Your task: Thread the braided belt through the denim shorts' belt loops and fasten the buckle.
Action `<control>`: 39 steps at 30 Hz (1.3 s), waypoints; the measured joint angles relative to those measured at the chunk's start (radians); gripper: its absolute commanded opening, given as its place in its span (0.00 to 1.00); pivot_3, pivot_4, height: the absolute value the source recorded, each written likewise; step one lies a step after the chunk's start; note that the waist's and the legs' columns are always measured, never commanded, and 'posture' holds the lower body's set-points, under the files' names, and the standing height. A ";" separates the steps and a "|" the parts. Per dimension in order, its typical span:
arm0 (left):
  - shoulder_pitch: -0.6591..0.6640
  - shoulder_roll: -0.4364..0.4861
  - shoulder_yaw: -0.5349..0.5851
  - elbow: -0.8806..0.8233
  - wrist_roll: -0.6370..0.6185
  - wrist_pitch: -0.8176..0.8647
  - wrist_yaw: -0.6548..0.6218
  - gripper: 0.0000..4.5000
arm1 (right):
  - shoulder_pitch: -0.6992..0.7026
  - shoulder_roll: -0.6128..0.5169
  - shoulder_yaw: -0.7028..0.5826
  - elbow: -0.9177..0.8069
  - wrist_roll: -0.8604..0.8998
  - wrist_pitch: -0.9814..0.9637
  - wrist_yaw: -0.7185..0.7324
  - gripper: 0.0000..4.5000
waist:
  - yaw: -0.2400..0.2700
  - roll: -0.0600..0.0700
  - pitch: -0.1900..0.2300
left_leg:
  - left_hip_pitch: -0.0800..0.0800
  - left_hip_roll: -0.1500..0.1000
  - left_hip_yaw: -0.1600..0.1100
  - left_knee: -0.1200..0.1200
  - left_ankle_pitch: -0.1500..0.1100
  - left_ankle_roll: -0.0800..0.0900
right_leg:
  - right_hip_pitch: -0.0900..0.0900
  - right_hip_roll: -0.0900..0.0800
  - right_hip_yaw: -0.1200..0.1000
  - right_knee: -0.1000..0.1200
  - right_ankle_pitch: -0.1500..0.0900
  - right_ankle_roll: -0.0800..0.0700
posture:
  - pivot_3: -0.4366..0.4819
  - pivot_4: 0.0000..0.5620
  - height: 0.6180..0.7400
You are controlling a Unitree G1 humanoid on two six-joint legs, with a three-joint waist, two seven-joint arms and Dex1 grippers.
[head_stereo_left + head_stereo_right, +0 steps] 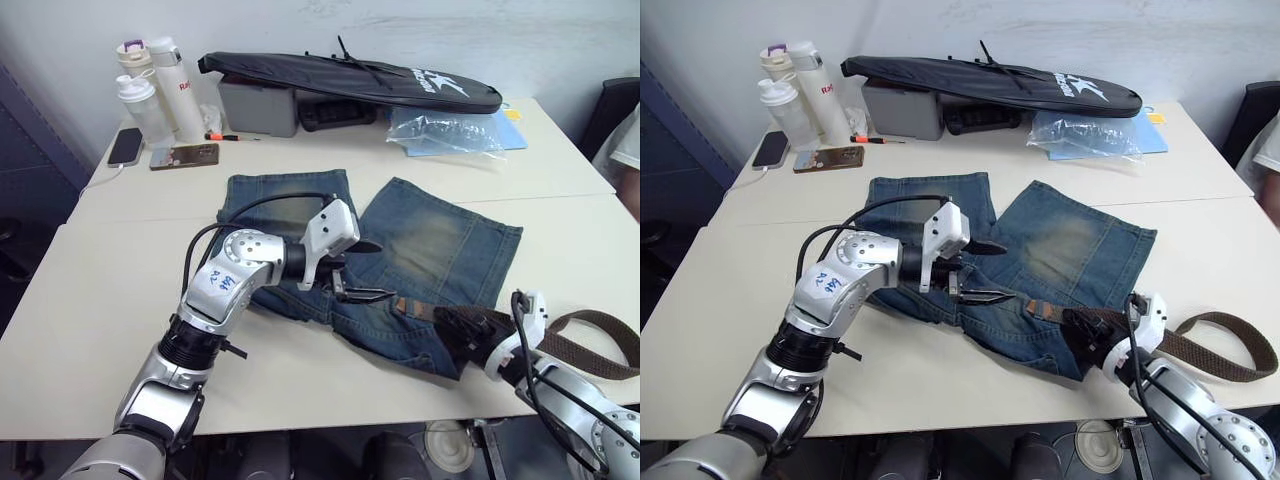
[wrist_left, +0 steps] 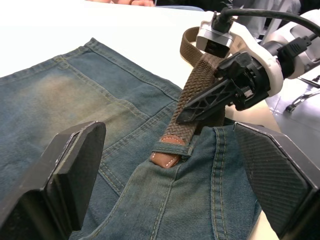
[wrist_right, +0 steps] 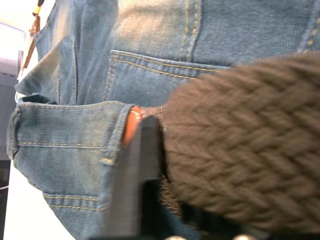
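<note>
Spanning the frame, a pale tabletop (image 1: 120, 300) carries the denim shorts (image 1: 440, 240), spread flat near its middle with the waistband toward the robot and both worn legs pointing away. Behind them lie a long black bag (image 1: 350, 78), a clear plastic bag (image 1: 445, 130), three bottles (image 1: 150, 90) and a phone (image 1: 125, 146). The braided belt (image 1: 590, 355) runs from a loose loop at the robot's right edge of the tabletop onto the waistband, where its tan leather tip (image 2: 165, 156) pokes through one of the belt loops (image 2: 172, 149). The right tool (image 2: 197, 111) is clamped on the braided belt just beside that loop, its black fingers closed around the woven strap. The left tool (image 1: 355, 272) hovers over the waistband near the shorts' middle, its two fingers spread wide and holding nothing.
</note>
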 measured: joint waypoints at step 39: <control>-0.046 -0.011 -0.033 0.100 0.023 -0.085 -0.050 1.00 | 0.104 0.091 -0.070 -0.091 0.046 -0.129 0.037 0.01 | 0.020 0.003 0.001 | 0.000 -0.002 0.000 0.000 -0.001 0.001 | -0.001 -0.001 0.002 -0.001 0.000 -0.001 | 0.48 0.27 0.23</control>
